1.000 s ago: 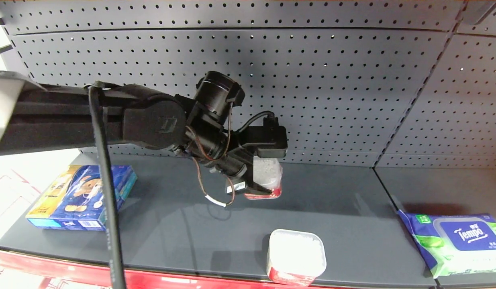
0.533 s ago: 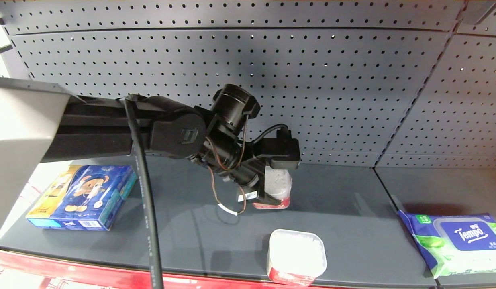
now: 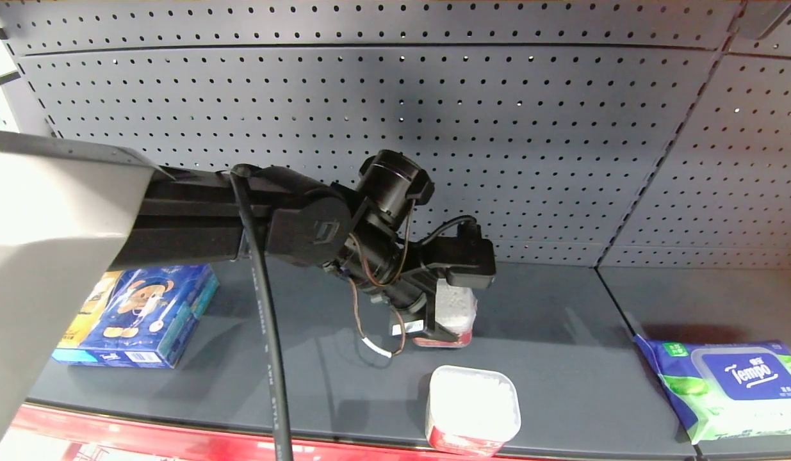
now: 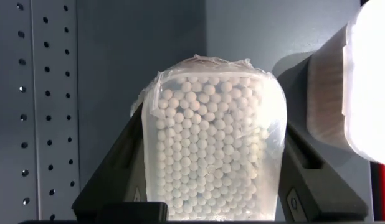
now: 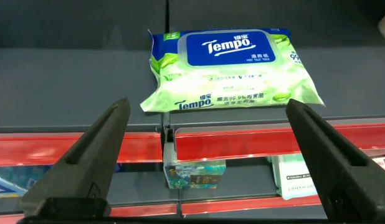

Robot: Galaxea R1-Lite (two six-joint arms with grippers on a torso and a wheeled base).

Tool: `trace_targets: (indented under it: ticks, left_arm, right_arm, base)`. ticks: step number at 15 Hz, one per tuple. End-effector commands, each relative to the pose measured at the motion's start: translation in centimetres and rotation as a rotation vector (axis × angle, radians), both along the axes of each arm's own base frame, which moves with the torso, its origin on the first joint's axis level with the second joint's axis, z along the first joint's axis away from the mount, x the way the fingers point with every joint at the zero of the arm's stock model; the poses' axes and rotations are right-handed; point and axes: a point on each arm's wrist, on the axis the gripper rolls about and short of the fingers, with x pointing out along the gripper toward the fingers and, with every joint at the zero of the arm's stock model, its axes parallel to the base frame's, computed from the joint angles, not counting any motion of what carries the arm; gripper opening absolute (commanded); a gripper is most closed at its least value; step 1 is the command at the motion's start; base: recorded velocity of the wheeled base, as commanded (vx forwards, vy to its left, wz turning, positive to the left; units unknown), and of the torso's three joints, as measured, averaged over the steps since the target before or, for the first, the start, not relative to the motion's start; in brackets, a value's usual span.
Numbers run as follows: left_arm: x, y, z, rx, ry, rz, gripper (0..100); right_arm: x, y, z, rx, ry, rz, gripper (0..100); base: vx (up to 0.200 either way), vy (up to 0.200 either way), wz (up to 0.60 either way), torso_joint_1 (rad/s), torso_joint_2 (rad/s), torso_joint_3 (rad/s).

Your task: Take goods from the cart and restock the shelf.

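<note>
Left gripper (image 3: pixel 448 326) clamps swab tub (image 3: pixel 457 306) at shelf (image 3: pixel 562 333) | twin tub (image 3: pixel 472 406) at 6 o'clock, wipes pack (image 3: pixel 728 384) at 4 | right gripper (image 5: pixel 208 104) agape, empty

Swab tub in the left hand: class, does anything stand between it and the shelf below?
Nothing visible. The swab tub in the left hand is over bare shelf; the second tub stands apart, nearer the front.

Front tub (image 3: pixel 472 404) base just above bottom picture edge

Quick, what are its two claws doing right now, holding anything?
Left gripper: closed, holding a cotton swab tub.
Right gripper: open, holding nothing.
</note>
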Motion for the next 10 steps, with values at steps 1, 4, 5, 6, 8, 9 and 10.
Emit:
trace_targets:
  ticks: [1,4,5,6,8,9,10]
  left_arm:
    - [-0.2,-0.5,-0.4,0.010,0.003,-0.008,0]
    - [-0.3,-0.8,-0.6,0.019,-0.001,-0.008,0]
    - [-0.3,-1.0,-0.6,0.016,-0.004,-0.011,0]
    - [-0.4,-1.3,-0.7,0.018,-0.004,-0.016,0]
    - [-0.4,-1.5,-0.7,0.016,-0.006,-0.021,0]
    - [-0.4,-1.6,-0.8,0.019,-0.003,-0.022,0]
    - [-0.4,-1.6,-0.9,0.021,0.000,-0.022,0]
  right_arm:
    - [0.0,0.0,0.0,0.000,0.001,0.000,100]
    - [0.0,0.0,0.0,0.000,0.001,0.000,100]
    - [0.0,0.0,0.0,0.000,0.001,0.000,100]
    - [0.0,0.0,0.0,0.001,0.002,0.000,100]
    - [0.0,0.0,0.0,0.001,0.001,0.000,100]
    - [0.0,0.0,0.0,0.000,0.001,0.000,100]
    - [0.0,0.0,0.0,0.001,0.001,0.000,100]
  base:
    - [0.000,0.000,0.00,0.000,0.00,0.000]
    - [0.000,0.000,0.00,0.000,0.00,0.000]
    - [0.000,0.000,0.00,0.000,0.00,0.000]
    - [0.000,0.000,0.00,0.000,0.00,0.000]
    - [0.000,0.000,0.00,0.000,0.00,0.000]
    - [0.000,0.000,0.00,0.000,0.00,0.000]
    - [0.000,0.000,0.00,0.000,0.00,0.000]
